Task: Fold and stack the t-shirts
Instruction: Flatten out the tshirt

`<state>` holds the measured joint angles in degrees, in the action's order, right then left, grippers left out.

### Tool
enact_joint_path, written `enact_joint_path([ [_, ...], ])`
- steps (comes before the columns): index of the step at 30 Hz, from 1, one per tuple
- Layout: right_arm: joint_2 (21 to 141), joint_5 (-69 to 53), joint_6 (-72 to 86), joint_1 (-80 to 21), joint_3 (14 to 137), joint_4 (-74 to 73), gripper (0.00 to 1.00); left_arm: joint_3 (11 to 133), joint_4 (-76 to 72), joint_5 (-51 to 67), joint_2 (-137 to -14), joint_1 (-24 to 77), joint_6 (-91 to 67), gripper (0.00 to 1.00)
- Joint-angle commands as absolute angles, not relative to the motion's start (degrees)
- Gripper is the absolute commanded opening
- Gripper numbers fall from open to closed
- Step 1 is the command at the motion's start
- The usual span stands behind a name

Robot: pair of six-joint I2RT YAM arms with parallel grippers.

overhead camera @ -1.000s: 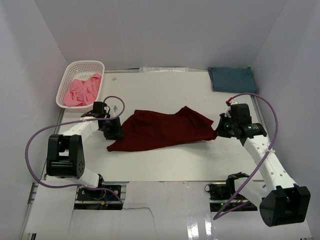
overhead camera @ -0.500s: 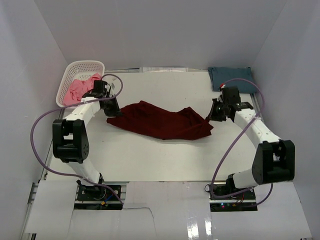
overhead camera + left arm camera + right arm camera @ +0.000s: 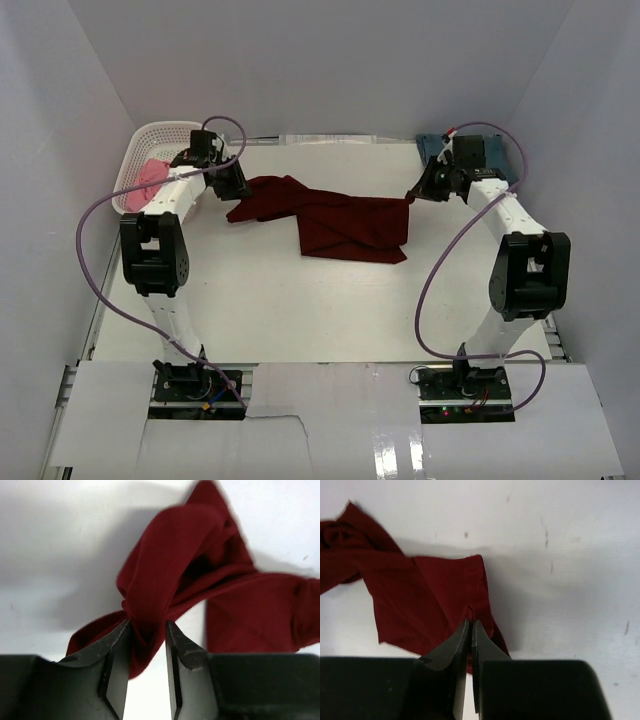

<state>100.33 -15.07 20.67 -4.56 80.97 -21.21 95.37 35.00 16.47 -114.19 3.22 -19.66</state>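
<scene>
Left gripper: grasping. The jaws stand a little apart, and a thick twist of the maroon t-shirt fills the gap and touches both fingers.
Right gripper: clenched thin on the shirt's opposite corner, with the cloth puckering right at the tips.
Maroon t-shirt: held between the two grippers across the far half of the table. Its left part is roped and wrinkled. Its right part lies flatter, apparently doubled over, with its near edge toward the middle of the table.
Slate-blue t-shirt: at the far right corner, mostly hidden behind the right arm. The little that shows lies flat. Whether it is neatly folded cannot be told.
Pink t-shirt: crumpled inside the white basket at the far left corner.
Done, by my reading: at most one shirt, the blue one, is set aside as the start of a stack.
In hand: an early fold of the maroon shirt, which is not yet square and is bunched on the left.
Left to do: flatten and finish the maroon folds, place it on the blue shirt, then take out, fold and stack the pink one.
Progress: likely under halfway.
</scene>
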Motion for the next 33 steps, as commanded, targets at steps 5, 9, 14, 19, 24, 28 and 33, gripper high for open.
enact_joint_path([
  [5,82.92,-19.0,17.58,-5.27,63.14,-21.71,0.08,73.15,36.65,20.13,-95.49,3.16,-16.79,0.47],
  [9,75.6,-17.58,17.14,-5.19,57.41,-22.14,0.08,63.82,36.47,20.3,-88.53,3.43,-15.3,0.56],
  [14,73.57,-17.23,15.03,-5.19,55.55,-24.17,0.08,59.77,37.62,19.18,-86.31,3.52,-13.36,0.6],
  [19,72.6,-18.89,15.47,-5.19,54.23,-22.16,0.08,61.25,34.28,11.52,-84.55,3.43,-13.8,0.65],
  [24,72.25,-18.11,15.12,-5.27,54.14,-22.67,0.08,67.3,30.06,12.21,-87.97,2.2,-13.89,0.75],
  [28,67.7,-11.09,16.34,-4.92,51.6,-23.82,0.08,73.46,29.62,13.79,-94.46,0.18,-13.62,0.76],
  [33,61.8,-2.3,19.5,-2.03,46.32,-23.64,0.08,76.21,29.89,16.43,-100.19,-2.37,-13.28,0.76],
])
